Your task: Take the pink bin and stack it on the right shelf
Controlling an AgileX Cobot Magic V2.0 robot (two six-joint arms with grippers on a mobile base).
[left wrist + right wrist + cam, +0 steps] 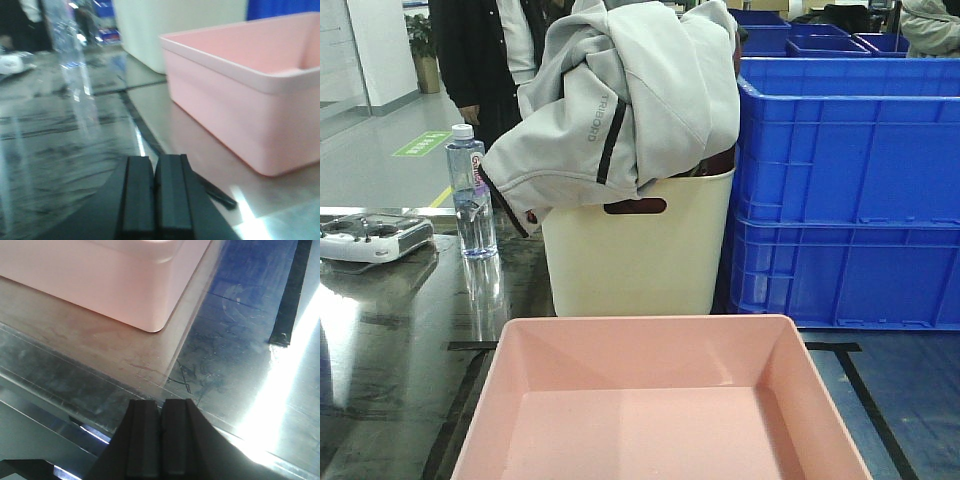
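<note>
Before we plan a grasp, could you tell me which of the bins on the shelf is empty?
The pink bin, nearest the camera: its inside is bare. The cream bin behind it holds a grey jacket; the blue crates' insides are hidden.

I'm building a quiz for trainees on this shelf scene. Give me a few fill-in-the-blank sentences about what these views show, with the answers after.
1. The grey jacket is draped over the ____ bin.
2. The pink bin holds ____.
3. Behind the pink bin on the right stand stacked crates coloured ____.
4. The left pincer and the right pincer both have their jaws ____, gripping nothing.

Missing words: cream; nothing; blue; shut
</note>
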